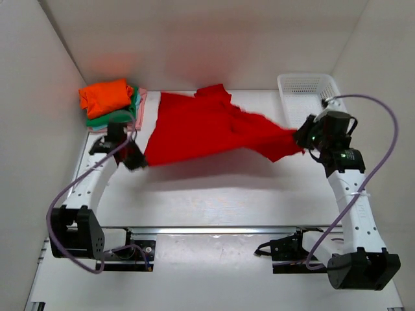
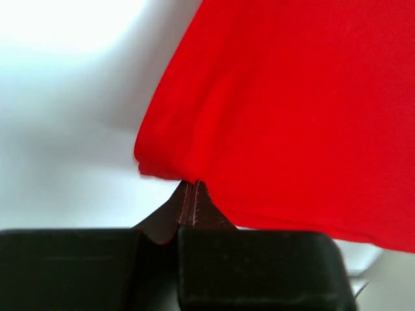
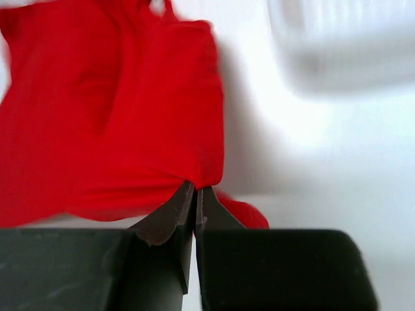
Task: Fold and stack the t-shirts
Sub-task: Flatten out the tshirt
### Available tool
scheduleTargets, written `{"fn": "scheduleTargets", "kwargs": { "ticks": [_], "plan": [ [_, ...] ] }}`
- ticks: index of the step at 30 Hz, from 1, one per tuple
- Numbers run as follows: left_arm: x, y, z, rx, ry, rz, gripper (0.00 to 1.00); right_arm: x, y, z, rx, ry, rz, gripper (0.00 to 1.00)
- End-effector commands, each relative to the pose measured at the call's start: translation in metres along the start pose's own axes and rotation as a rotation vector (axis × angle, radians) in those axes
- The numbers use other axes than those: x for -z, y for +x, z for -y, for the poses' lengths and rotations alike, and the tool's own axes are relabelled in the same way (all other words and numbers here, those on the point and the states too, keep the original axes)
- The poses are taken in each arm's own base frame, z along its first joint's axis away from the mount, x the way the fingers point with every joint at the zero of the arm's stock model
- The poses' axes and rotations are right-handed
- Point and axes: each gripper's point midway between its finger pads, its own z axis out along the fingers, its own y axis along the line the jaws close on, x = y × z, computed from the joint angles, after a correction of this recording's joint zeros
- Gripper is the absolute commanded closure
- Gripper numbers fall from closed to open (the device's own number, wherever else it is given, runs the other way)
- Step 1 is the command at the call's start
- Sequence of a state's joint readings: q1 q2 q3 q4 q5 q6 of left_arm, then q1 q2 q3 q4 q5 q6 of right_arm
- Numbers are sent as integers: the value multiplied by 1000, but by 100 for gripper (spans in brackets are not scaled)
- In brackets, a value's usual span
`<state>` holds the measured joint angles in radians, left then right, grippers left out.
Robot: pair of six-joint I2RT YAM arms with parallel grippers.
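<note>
- White bench boxed in by plain white walls; white mesh basket at far right.
- Red t-shirt: held up off the bench, stretched between the 2 tools across the middle. Its shadow falls on the surface below. Cloth is broad at the left, narrows and bunches toward the right; 1 sleeve sticks out along the far edge.
- Left tool: jaws pinched fully together on the shirt's near left corner. Wrist view shows the cloth edge caught right at the tips.
- Right tool: jaws likewise closed tight, a gathered wad of red cloth clamped at the tips, just near of the basket.
- Far left corner: pile of 4. Orange t-shirt folded on top, green t-shirt under it, then a light blue 1, pink t-shirt showing at the pile's right edge, apparently lowest. Edges not quite flush.
- Progress, my reading: 4 of 5 shirts folded and stacked. The red 1 is unfolded and airborne, at the spreading stage. Left to do: lay it flat, fold it, set it on the pile.
</note>
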<state>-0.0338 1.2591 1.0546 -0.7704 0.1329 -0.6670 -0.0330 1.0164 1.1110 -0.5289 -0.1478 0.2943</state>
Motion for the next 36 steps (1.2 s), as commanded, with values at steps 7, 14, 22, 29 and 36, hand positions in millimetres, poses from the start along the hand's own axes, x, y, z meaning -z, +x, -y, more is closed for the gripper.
{"fn": "scheduleTargets", "kwargs": {
  "ticks": [7,14,22,29,36],
  "plan": [
    [-9,82,-74,72,-169,-140,100,19,101,24,-151,150,-375,100],
    [-25,60,-60,87,-126,-129,100,-13,123,-2,-232,-52,-443,100],
    [58,-248,141,21,312,331,100,-98,-169,-88,-31,-308,33,100],
    [152,-292,143,98,552,545,100,38,-261,-86,57,-164,457,100],
    [101,-188,94,26,280,368,100,59,-121,-43,35,-23,361,100]
  ]
}}
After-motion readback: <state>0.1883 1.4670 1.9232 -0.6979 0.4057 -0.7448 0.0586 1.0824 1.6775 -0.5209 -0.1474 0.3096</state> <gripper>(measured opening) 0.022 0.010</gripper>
